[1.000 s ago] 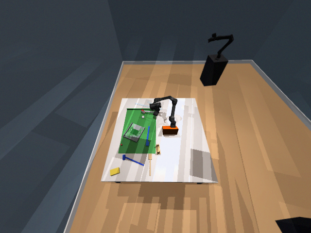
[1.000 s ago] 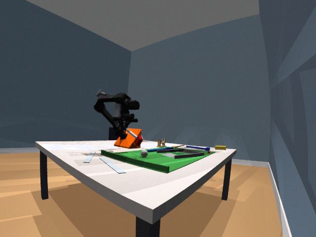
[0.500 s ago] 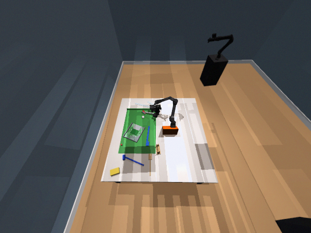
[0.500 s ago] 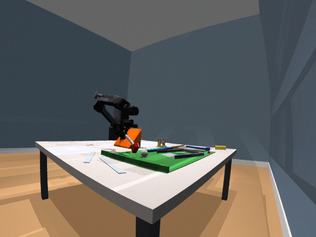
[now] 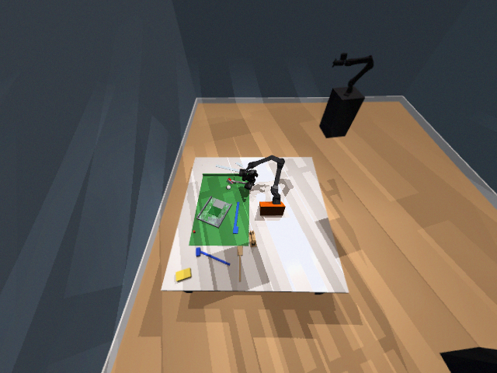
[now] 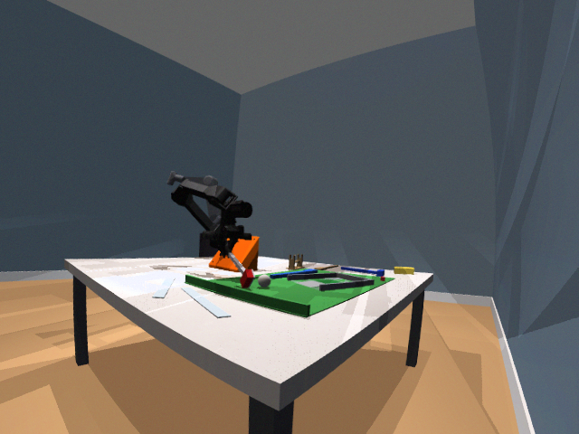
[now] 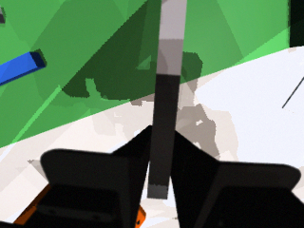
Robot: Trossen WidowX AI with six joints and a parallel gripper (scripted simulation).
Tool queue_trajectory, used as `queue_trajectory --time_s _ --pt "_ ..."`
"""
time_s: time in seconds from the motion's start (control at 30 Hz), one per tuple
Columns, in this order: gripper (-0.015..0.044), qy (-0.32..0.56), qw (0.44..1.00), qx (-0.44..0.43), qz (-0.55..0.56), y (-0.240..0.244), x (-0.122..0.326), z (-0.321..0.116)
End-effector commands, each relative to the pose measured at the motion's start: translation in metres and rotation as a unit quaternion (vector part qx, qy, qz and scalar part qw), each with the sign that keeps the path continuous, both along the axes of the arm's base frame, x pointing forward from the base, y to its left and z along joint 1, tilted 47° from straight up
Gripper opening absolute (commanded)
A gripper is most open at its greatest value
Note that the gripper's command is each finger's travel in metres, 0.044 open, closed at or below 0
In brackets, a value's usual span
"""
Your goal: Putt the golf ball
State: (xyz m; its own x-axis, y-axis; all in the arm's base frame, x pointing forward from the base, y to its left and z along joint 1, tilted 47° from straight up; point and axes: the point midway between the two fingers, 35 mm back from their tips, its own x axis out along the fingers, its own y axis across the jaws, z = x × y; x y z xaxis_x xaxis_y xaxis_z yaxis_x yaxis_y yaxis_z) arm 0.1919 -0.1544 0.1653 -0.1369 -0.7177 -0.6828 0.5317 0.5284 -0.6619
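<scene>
Black gripper (image 5: 249,186) (image 6: 225,252) (image 7: 159,130) low, gripping red putter (image 5: 240,183) (image 6: 239,264) (image 7: 167,95) (head near ball (image 5: 228,186) (image 6: 264,280)).

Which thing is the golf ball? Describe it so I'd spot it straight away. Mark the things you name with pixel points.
On the white table (image 5: 299,241) (image 6: 186,322) lies a green mat (image 5: 222,236) (image 6: 346,297) (image 7: 109,28). Near its raised edge, beside the red putter head (image 5: 229,180) (image 6: 246,278), sits the golf ball (image 5: 228,187) (image 6: 264,280). It is small, whitish and round, while its neighbours are angular and coloured.
</scene>
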Motion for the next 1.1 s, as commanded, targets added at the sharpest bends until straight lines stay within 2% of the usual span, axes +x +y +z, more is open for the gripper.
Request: queue_trajectory --time_s 0.0,0.8,1.07 --pt "0.0000 0.000 1.000 0.000 0.001 0.001 0.000 0.001" --pt "0.0000 0.000 1.000 -0.002 0.002 -0.017 -0.015 0.017" --pt "0.0000 -0.004 1.000 0.005 0.003 0.021 0.035 -0.035"
